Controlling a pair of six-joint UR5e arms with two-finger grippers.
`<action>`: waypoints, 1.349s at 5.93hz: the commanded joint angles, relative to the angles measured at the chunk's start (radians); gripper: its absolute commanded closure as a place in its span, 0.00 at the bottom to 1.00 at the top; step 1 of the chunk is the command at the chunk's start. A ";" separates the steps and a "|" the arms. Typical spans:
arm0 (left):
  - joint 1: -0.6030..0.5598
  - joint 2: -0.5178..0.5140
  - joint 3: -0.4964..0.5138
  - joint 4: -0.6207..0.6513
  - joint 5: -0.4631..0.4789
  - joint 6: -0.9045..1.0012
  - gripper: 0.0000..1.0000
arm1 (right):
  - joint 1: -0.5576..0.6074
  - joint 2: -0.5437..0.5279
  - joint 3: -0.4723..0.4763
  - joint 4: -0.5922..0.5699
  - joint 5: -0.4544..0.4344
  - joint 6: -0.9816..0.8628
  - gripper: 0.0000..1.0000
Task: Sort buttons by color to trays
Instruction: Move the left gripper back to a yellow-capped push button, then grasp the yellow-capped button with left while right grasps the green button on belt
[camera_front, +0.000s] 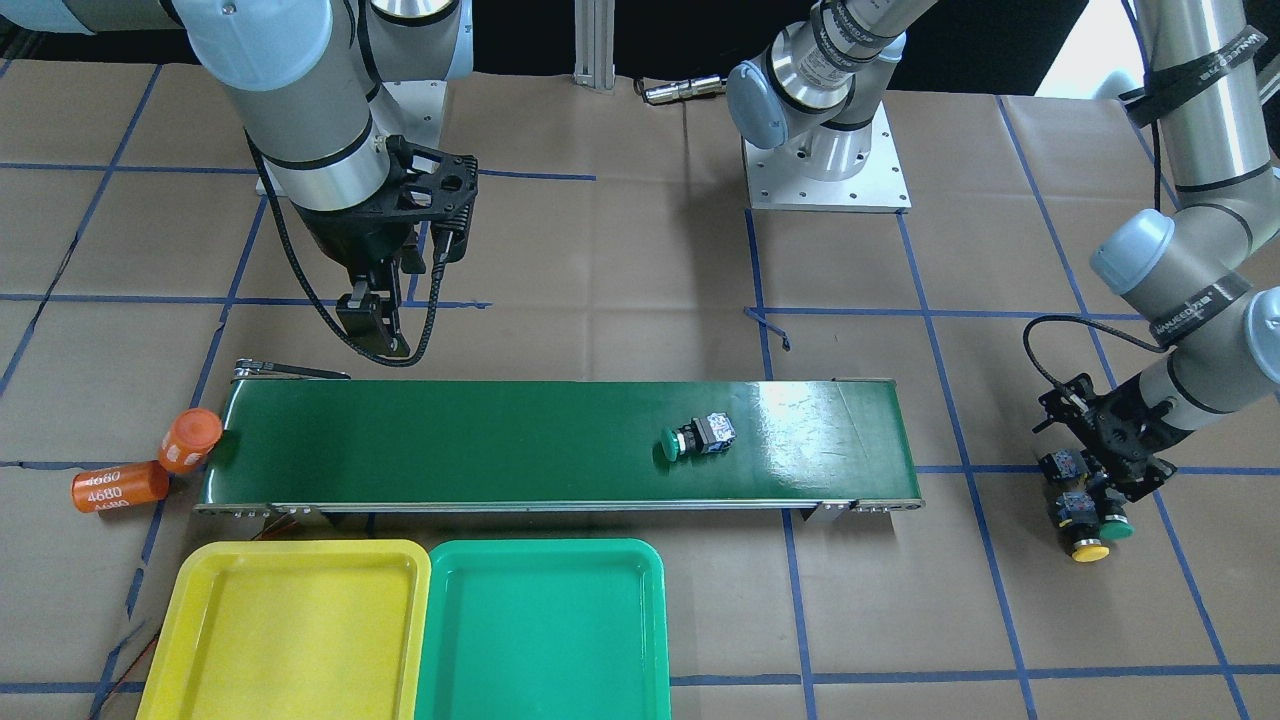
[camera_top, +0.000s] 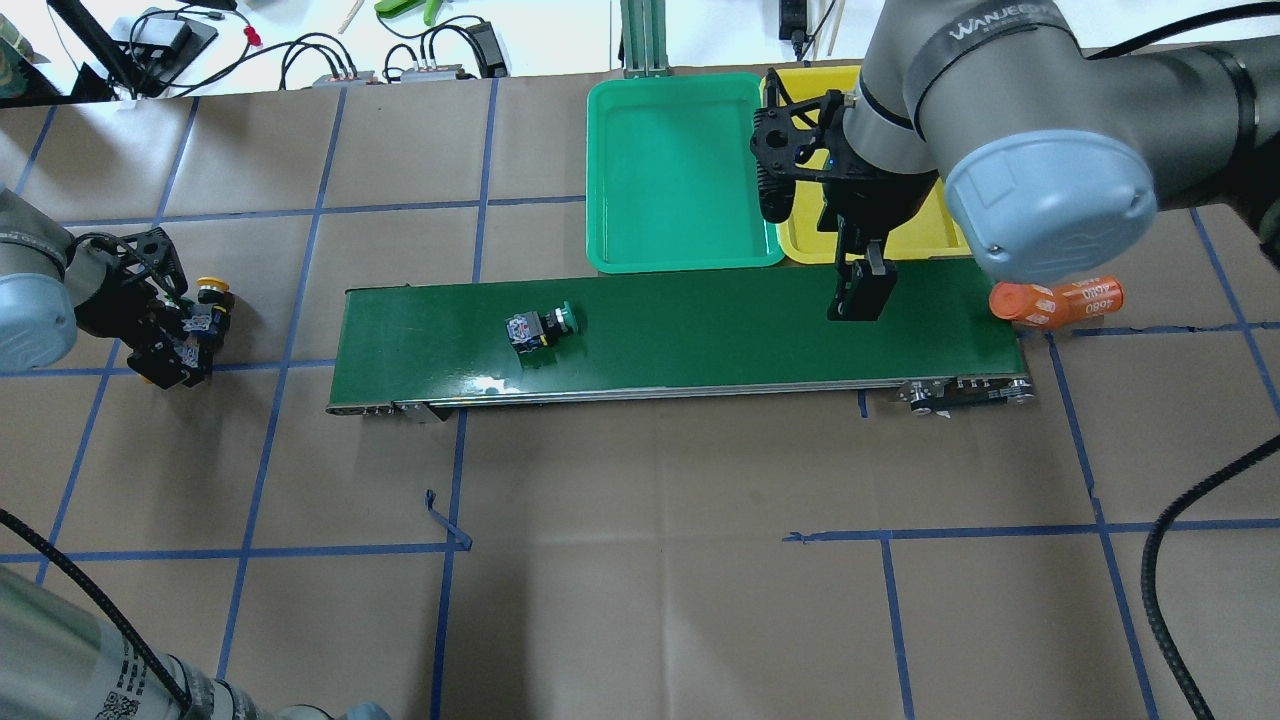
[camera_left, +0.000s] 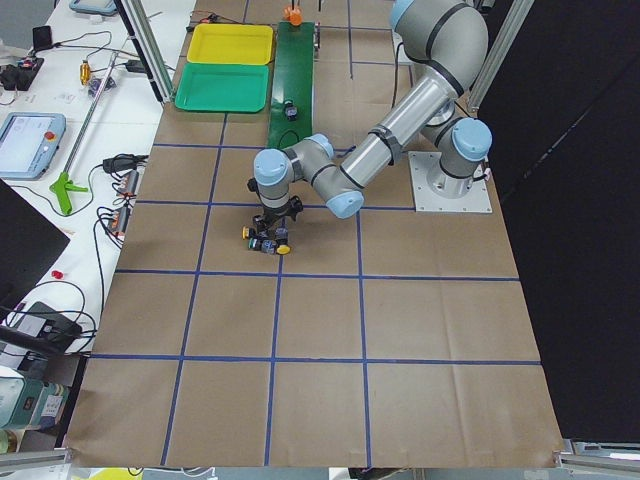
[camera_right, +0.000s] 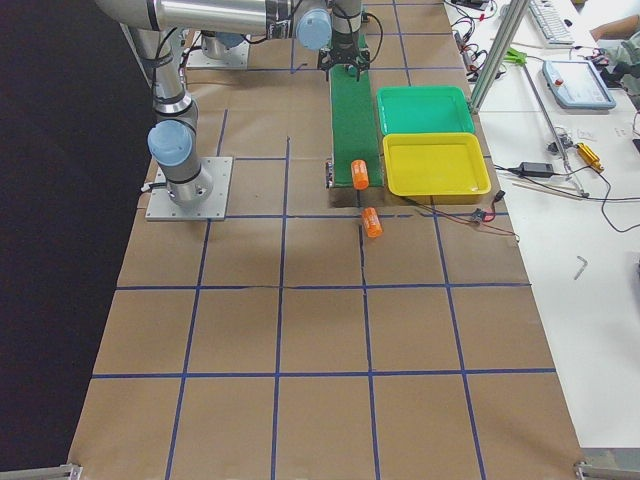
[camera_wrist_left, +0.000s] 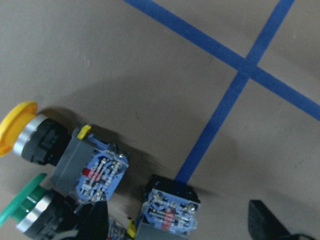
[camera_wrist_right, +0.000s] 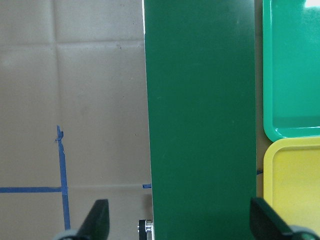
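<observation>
One green-capped button (camera_front: 697, 438) (camera_top: 545, 327) lies on its side on the dark green belt (camera_front: 450, 440). Beyond the belt's end, three more buttons huddle on the paper. One has a yellow cap (camera_wrist_left: 55, 147) (camera_front: 1090, 549), one a green cap (camera_wrist_left: 27, 215) (camera_front: 1118, 530), and the third (camera_wrist_left: 170, 212) a yellow cap too. My left gripper (camera_wrist_left: 182, 227) (camera_front: 1088, 492) is open, low over this cluster, its fingers either side of the third button. My right gripper (camera_wrist_right: 182, 225) (camera_front: 375, 325) hangs open above the belt's other end. The yellow tray (camera_front: 290, 630) and green tray (camera_front: 545, 630) sit side by side, both bare.
Two orange cylinders marked 4680 (camera_front: 190, 440) (camera_front: 120, 487) rest at the belt end near the right arm. The left arm's base plate (camera_front: 825, 170) is bolted behind the belt. A black cable (camera_top: 1190, 520) loops from the left arm to its gripper.
</observation>
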 joint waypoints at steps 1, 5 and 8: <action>0.002 -0.016 0.000 -0.002 0.016 0.022 0.04 | 0.049 0.055 -0.008 -0.076 -0.015 0.037 0.00; 0.008 -0.016 -0.005 -0.002 0.060 0.048 0.12 | 0.157 0.225 -0.070 -0.204 -0.032 0.155 0.00; 0.008 -0.016 -0.022 0.005 0.061 0.036 0.77 | 0.218 0.333 -0.091 -0.268 -0.031 0.185 0.00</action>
